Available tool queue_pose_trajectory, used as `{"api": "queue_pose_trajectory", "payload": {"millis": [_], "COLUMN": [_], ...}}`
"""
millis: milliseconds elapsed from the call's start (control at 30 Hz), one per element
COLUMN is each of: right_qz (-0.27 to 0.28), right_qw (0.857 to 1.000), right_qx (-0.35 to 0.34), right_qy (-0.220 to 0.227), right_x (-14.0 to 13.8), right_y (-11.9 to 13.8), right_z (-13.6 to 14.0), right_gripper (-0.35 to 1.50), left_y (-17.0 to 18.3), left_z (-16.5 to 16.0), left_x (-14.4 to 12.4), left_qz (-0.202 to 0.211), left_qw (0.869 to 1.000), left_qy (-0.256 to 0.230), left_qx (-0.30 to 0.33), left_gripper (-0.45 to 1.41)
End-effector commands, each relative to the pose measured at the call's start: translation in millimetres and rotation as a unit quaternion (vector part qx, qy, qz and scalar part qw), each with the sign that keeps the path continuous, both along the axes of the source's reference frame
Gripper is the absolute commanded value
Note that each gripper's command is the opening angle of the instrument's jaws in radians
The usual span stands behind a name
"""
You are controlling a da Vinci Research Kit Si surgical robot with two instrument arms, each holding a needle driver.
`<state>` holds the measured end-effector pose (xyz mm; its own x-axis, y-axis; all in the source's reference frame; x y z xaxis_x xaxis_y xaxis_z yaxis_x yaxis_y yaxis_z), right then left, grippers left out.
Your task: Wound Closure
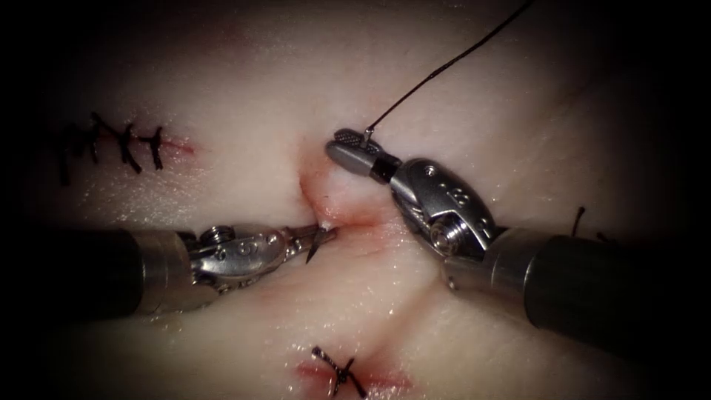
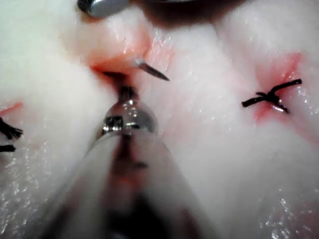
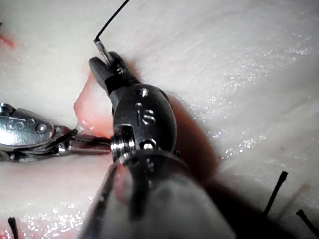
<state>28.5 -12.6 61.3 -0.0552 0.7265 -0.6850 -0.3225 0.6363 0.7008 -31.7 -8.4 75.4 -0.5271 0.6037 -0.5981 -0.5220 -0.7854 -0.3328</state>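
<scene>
The pale pork-belly tissue [image 1: 244, 311] is lying cut open at centre. The right steel needle driver [image 1: 354, 148] is pinching the needle's rear end, where the thin dark thread [image 1: 444, 68] is attached, at the far side. The left steel needle driver [image 1: 315, 235] is against the tissue beside the curved needle's dark tip [image 1: 320, 243], emerging from the cut.

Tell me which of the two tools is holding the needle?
The right tool, coming in from the picture's right: its jaws are shut on the needle's rear end above the cut. The left tool is beside the needle's tip, not gripping it.
</scene>
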Motion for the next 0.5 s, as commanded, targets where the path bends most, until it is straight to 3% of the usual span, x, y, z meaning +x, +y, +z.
{"api": "queue_pose_trajectory", "payload": {"millis": [33, 100, 167, 200, 300, 500], "right_qz": [0.0, 0.005, 0.005, 0.003, 0.001, 0.005], "right_qw": [1.0, 1.0, 0.999, 0.999, 0.998, 0.996], "right_qx": [-0.006, -0.013, -0.023, -0.023, -0.034, -0.057], "right_qy": [-0.003, -0.017, -0.027, -0.029, -0.044, -0.067], "right_x": [0.6, 0.2, -0.6, -1.5, -3.4, -8.4], "right_y": [0.8, 1.6, 2.6, 3.3, 4.5, 6.2], "right_z": [0.5, 0.6, 0.6, 0.7, 0.8, 0.8], "right_gripper": [-0.35, 0.46, 0.91, 1.03, 1.23, 1.26], "left_y": [0.0, 0.0, 0.1, 0.2, 0.5, 1.2], "left_z": [0.4, 0.2, -0.3, -0.8, -1.6, -2.3], "left_x": [-0.6, -0.6, -0.6, -0.6, -0.6, -0.9], "left_qz": [-0.002, 0.003, 0.011, 0.019, 0.029, 0.084], "left_qw": [1.0, 1.0, 1.0, 1.0, 0.999, 0.99], "left_qy": [-0.002, -0.004, -0.004, -0.008, -0.014, -0.05], "left_qx": [0.003, 0.001, 0.0, -0.01, -0.029, -0.101], "left_gripper": [-0.17, -0.17, -0.17, -0.17, -0.17, -0.1]}}
